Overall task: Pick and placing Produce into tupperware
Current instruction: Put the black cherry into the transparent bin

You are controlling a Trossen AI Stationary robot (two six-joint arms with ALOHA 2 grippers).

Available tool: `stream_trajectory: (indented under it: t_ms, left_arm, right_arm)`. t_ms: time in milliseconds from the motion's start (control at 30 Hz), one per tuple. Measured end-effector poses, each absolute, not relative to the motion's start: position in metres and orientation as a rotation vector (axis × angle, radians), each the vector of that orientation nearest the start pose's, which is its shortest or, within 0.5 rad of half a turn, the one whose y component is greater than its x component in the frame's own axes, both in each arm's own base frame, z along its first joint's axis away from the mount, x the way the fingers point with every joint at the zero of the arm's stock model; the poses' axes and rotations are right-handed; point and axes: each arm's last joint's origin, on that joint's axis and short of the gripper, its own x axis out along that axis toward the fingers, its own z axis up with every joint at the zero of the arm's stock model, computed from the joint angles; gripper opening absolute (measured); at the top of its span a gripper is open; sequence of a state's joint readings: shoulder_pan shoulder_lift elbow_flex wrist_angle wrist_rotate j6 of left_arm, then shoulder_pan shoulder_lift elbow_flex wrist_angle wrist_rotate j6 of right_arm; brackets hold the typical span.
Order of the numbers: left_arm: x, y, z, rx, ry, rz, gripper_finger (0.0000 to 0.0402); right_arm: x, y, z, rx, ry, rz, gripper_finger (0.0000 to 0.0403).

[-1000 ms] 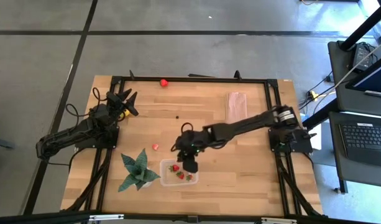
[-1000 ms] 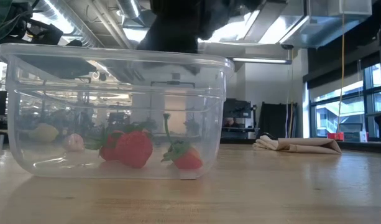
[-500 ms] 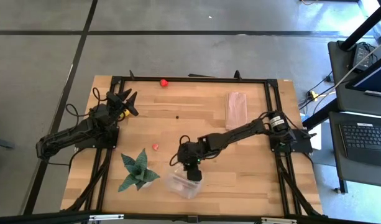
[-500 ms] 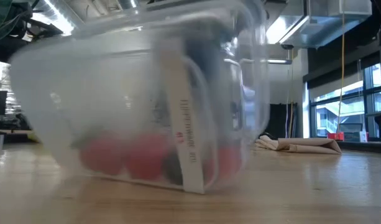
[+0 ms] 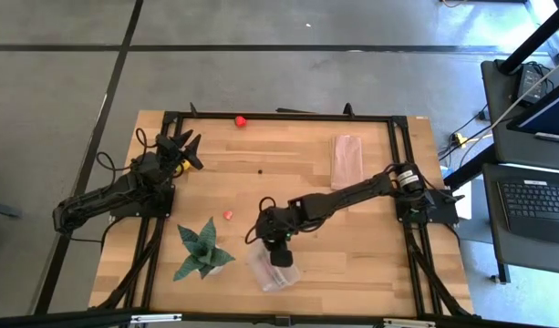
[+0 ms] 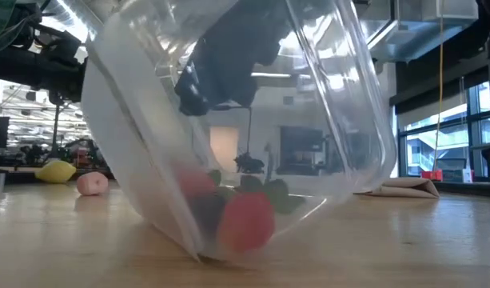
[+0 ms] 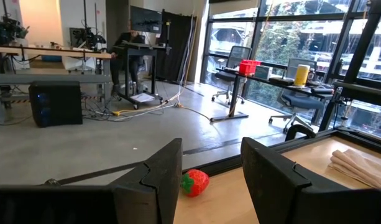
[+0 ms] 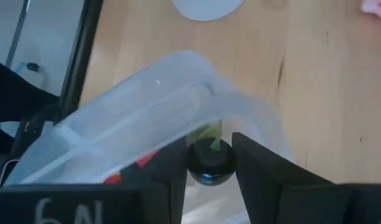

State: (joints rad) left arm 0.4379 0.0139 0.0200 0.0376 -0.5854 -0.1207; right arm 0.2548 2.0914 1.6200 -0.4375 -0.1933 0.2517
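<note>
The tupperware (image 5: 274,271) sits near the table's front edge, just right of the green plant (image 5: 201,250), and it is tipped up on one lower edge rather than resting flat; in the low view (image 6: 229,128) its walls lean hard to one side with the mouth tilted up and away. No brand or label on it can be read; the only writing in sight is a pale "6A"-like mark on the right wrist housing.

From above, the box's long side runs skewed to the table's front edge.

The right gripper (image 5: 279,255) reaches down into the box, its fingers (image 8: 265,174) clamped on a dark berry (image 8: 210,160) with a green cap, held inside the clear wall.

Red strawberries (image 6: 246,224) have slid into the low corner of the box.

The left gripper (image 5: 186,146) waits near the back left of the table, fingers spread apart.

A folded beige cloth (image 5: 346,155) lies at back right.

A yellow lemon-like piece (image 6: 56,170), a pink fruit (image 5: 228,215) and a rounder red one (image 5: 240,119) lie outside on the wood.
</note>
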Motion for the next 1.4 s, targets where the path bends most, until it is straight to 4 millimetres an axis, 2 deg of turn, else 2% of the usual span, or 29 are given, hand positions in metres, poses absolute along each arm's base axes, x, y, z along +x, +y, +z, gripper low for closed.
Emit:
stream_trajectory:
  t_ms: [200,500,967,1100,1400]
  left_arm:
    - [0.077,0.054,0.173,-0.113,-0.107,1.019,0.0157]
    - [0.077,0.054,0.173,-0.113,-0.107,1.02,0.0157]
    - [0.077,0.054,0.173,-0.113,-0.107,1.024,0.0157]
    - [0.077,0.054,0.173,-0.113,-0.107,1.025,0.0157]
    - [0.078,0.053,0.173,-0.121,-0.11,0.988,0.0157]
  right_arm:
    - [0.444,0.122,0.212,0.204,0.935,0.304,0.0108]
    - [0.442,0.127,0.212,0.259,0.956,0.312,0.0118]
    - [0.44,0.141,0.213,0.221,0.93,0.362,0.0112]
    - [0.437,0.153,0.214,0.182,0.918,0.443,0.0114]
    - [0.423,0.199,0.216,-0.002,0.834,0.611,0.0112]
